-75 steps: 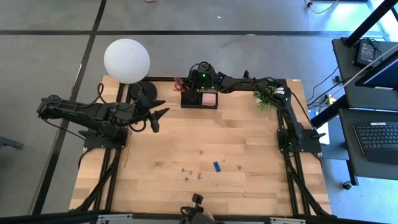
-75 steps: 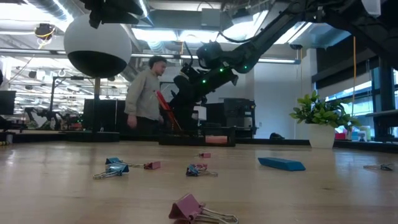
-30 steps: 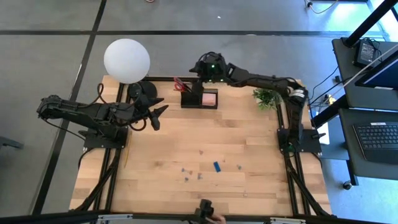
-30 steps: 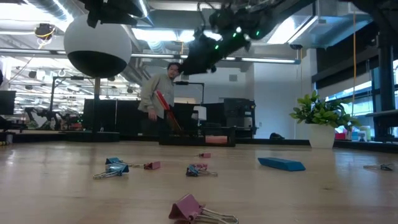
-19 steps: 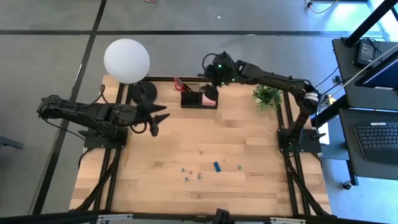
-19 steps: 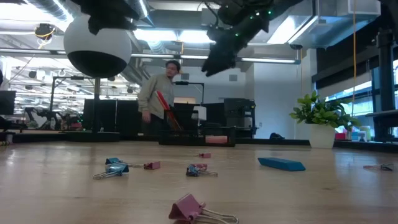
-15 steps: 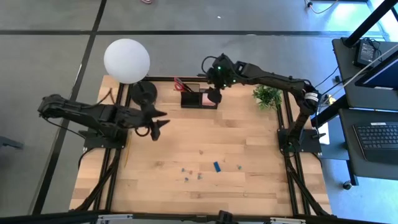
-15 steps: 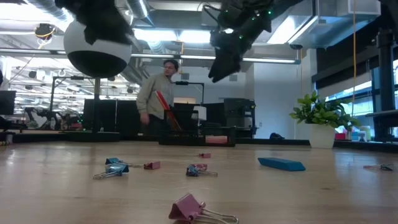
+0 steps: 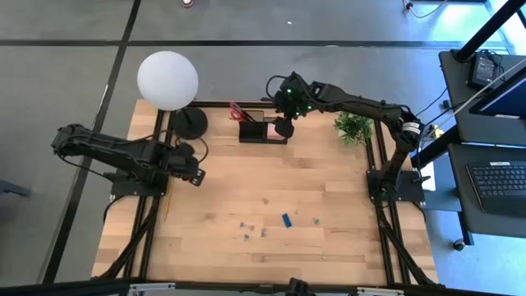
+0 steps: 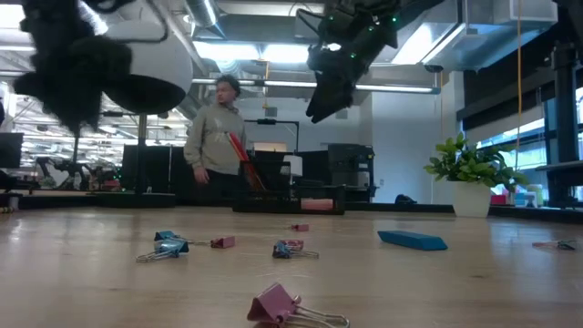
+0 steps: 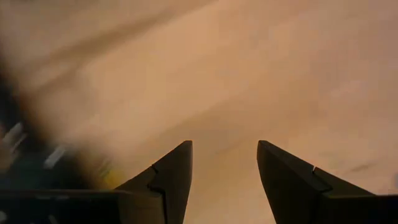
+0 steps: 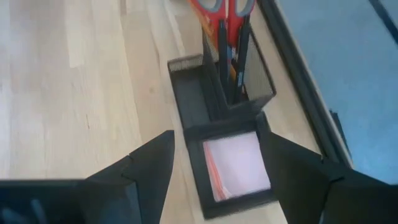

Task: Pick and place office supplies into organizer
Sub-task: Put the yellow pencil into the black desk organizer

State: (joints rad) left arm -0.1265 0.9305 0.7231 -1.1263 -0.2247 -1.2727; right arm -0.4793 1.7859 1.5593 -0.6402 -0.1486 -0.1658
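Note:
The black organizer [image 9: 256,131] stands at the table's far edge; red-handled scissors [image 12: 221,6] and black pens [image 12: 222,59] stand upright in its cup, and a pink sticky-note pad [image 12: 235,163] lies in its tray. My right gripper [image 9: 284,128] hangs open above the pad's compartment, tipped down, touching nothing. My left gripper [image 9: 196,173] is open at the table's left, pointing down over bare wood [image 11: 224,74]. Several clips [image 10: 290,247] and a blue block [image 9: 286,219] lie in the near middle. A thin pencil [image 9: 167,203] lies along the left edge.
A lamp with a white globe [image 9: 168,79] and a round black base [image 9: 189,124] stands at the far left. A green potted plant [image 9: 352,127] stands at the far right. A person [image 10: 215,137] shows in the room behind the table.
My left gripper has sunk toward the table, tipping from nearly level to pointing down and rolling as it went. My right gripper has moved a little toward the table's right and tipped down over the organizer, then kept still. The left stays open; the right has opened from nearly shut.

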